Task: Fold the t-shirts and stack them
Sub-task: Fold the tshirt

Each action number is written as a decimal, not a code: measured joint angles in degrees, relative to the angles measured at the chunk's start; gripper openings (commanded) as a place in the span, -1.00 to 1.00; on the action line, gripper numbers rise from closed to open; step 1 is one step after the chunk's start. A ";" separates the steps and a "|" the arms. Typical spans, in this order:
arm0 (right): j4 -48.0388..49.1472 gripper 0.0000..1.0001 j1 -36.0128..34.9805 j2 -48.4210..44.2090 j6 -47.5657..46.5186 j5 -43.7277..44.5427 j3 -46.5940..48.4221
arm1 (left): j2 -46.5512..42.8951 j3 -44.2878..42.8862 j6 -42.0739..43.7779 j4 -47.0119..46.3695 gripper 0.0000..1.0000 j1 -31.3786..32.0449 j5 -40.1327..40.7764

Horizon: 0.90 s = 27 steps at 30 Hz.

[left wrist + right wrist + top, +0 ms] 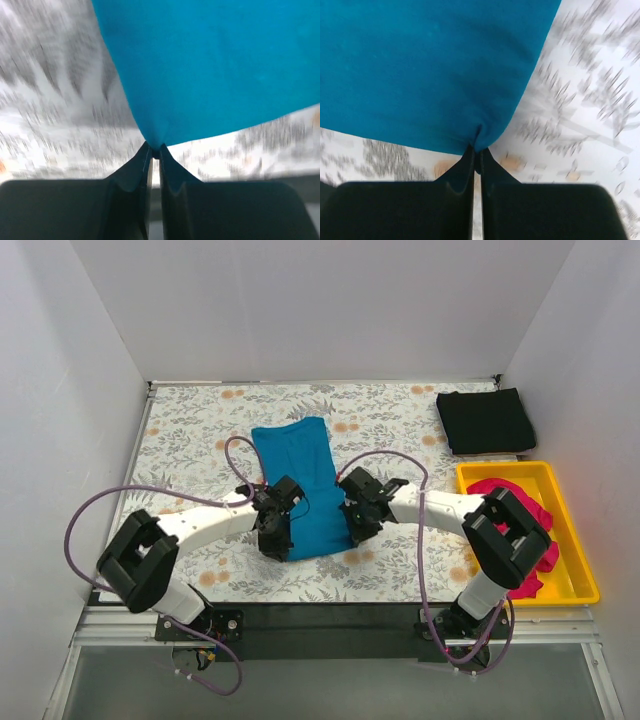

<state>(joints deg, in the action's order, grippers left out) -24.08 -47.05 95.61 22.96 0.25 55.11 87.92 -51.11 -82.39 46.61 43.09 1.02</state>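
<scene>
Floral table (190,430), teal t-shirt (305,480) in grippers (155,150) (475,150)

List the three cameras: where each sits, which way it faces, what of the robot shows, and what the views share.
Top external: above and behind the bases, looking down on the table; both arms show, flanking the teal t-shirt.
Left wrist: on the left arm, looking along the left gripper, shut on a near corner of that shirt.
Right wrist: on the right arm, looking along the right gripper, shut on the other near corner.
Shared: all three see the teal t-shirt and floral table.
</scene>
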 measured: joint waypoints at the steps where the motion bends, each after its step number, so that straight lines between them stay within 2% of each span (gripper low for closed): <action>1: -1.31 -0.97 -0.37 -1.20 -0.02 -1.55 -1.14 | -2.14 0.90 -0.39 1.16 -1.00 0.81 -1.16; 10: -22.38 -0.97 -3.80 -11.93 -1.29 -14.10 -8.57 | -15.78 3.54 -8.33 9.31 -1.00 12.66 -13.25; 12: -26.93 -0.97 -3.82 -14.60 -1.84 -14.71 -6.93 | -18.73 2.51 -10.01 11.15 -1.00 13.07 -15.54; 15: -34.73 -0.97 -3.65 -14.75 -3.58 -13.14 1.33 | -20.41 -2.56 -11.04 15.50 -1.00 13.05 -16.65; 18: -40.44 -0.97 -2.34 -12.48 -5.97 -9.77 12.07 | -19.61 -8.04 -10.43 18.80 -1.00 12.20 -16.00; 21: -43.23 -0.97 -0.17 -8.94 -8.50 -6.62 21.38 | -18.27 -9.31 -8.46 19.89 -1.00 8.17 -15.54; 27: -46.36 -0.97 1.95 -1.22 -12.09 -4.61 30.93 | -16.00 -11.15 -4.46 19.37 -1.00 -0.96 -14.43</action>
<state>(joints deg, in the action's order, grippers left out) -70.43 -45.10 94.39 10.87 -4.36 86.04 71.92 -62.26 -86.85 65.98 42.13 -13.41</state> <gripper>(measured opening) 0.045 0.054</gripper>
